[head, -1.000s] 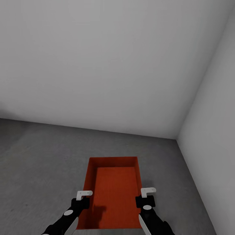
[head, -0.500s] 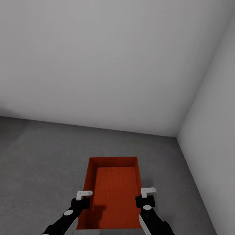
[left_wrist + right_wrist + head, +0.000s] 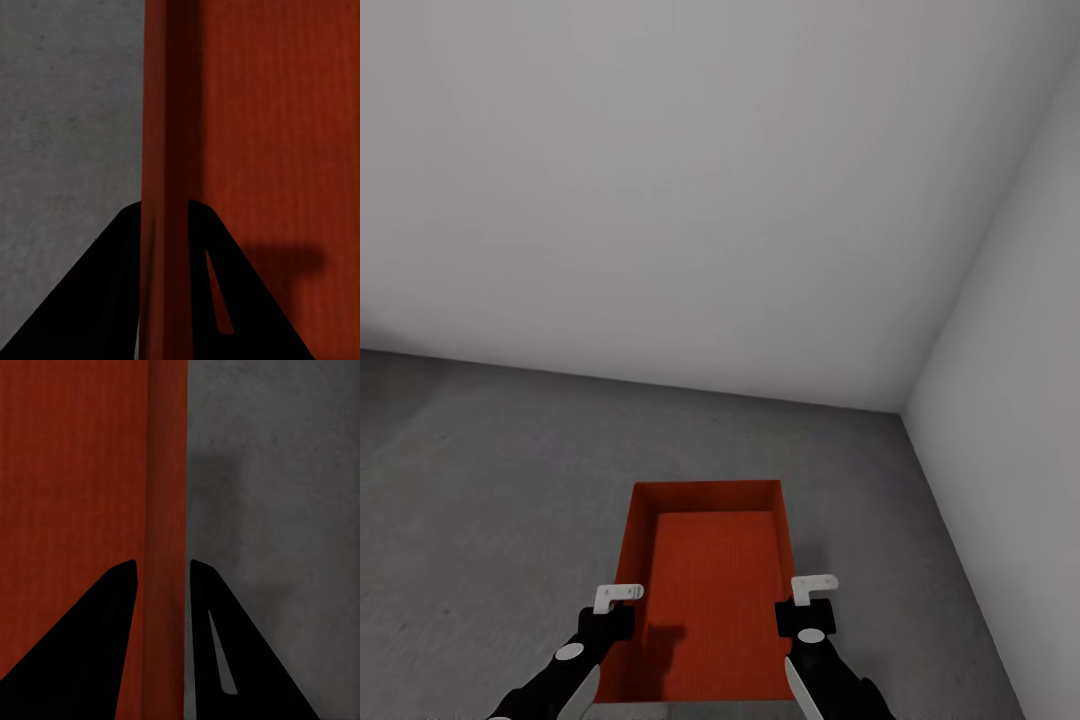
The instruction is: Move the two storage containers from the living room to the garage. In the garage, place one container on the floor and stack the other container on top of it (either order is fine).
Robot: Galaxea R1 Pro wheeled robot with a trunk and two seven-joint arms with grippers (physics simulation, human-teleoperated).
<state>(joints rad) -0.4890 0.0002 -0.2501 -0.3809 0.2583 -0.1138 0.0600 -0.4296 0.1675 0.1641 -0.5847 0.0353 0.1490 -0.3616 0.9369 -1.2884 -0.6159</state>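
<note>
- Two plain white walls [image 3: 690, 190] take up most of the head view; they meet in a corner at the right, and their lower edges run along the ground.
- Below them lies the floor [image 3: 490, 480], rough concrete in mottled dark grey; it also shows past the container's outer wall in the left wrist view [image 3: 67, 127] and in the right wrist view [image 3: 277, 510].
- One orange-red storage container [image 3: 705, 590] sits low in the middle of the head view, near the corner of the room; it is rectangular and lidless, with low walls and a finely ribbed inside bottom; its long sides run away from the robot; whether it rests on the concrete or is held just above it cannot be told.
- The left gripper [image 3: 610, 610] is at the container's left long wall, near the end closest to the robot; in the left wrist view [image 3: 165, 225] its two dark fingers [image 3: 90, 300] stand one on each side of that wall, clamped on it.
- The right gripper [image 3: 807, 605] is at the right long wall, straight across from the left one; in the right wrist view [image 3: 163, 577] its fingers [image 3: 82, 645] straddle the wall in the same way, one inside the container and one outside, gripping it.
- A small dark shadow falls on the ribbed bottom beside the left gripper.
</note>
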